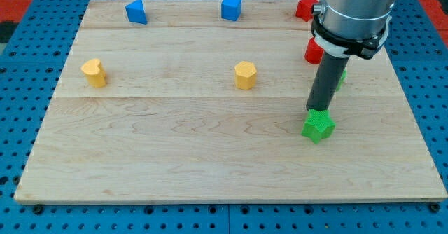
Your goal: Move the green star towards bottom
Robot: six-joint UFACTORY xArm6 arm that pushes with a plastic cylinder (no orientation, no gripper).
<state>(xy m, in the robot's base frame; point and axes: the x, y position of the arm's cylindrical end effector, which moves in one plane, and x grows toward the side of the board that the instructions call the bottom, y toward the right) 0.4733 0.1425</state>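
The green star (318, 126) lay at the board's right, below mid-height, with my tip (320, 110) touching its upper edge; I have no hand, only a bare rod, so a straight, centred push downward seemed best to keep it from slipping sideways. Below it the wooden board (175, 164) held nothing; another green block (341, 78), two red blocks (313, 50), the yellow (245, 74) and blue ones (231, 7) sat above.
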